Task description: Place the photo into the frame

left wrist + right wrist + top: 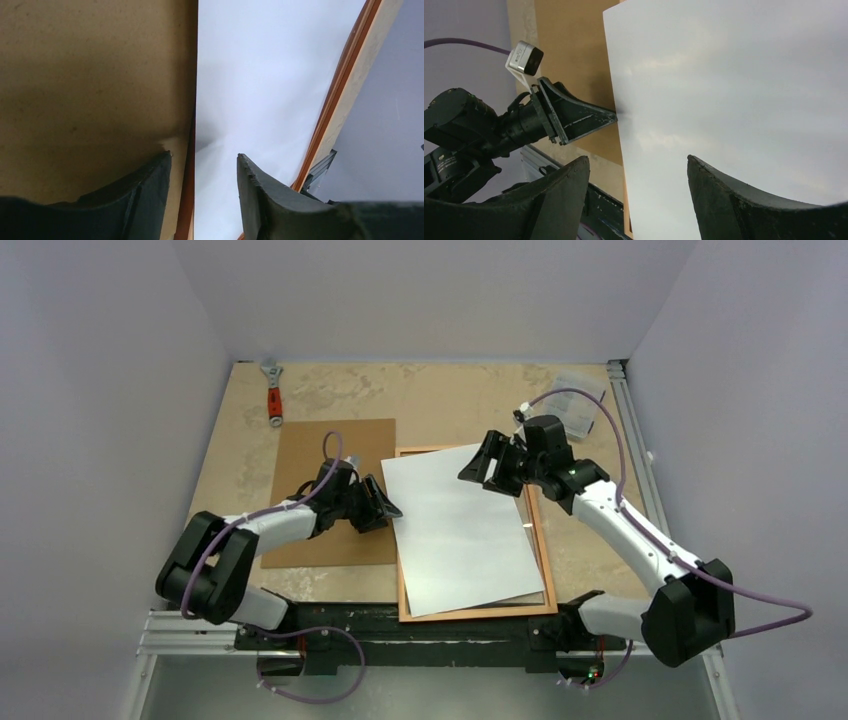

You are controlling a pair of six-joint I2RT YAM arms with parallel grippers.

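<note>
Photo (pixel 460 530) lies skewed over the frame (pixel 480 615), not seated. Its left edge runs between the left gripper's (pixel 390 508) parted jaws. The right gripper (pixel 480 468) gapes empty over the photo.

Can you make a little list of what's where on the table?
frame: lying flat, in the middle
white sheet: lying crooked across the frame
brown board: left of the frame
left gripper: open, at the sheet's left edge
right gripper: open, above the sheet's far right corner
wrench: far left corner
</note>
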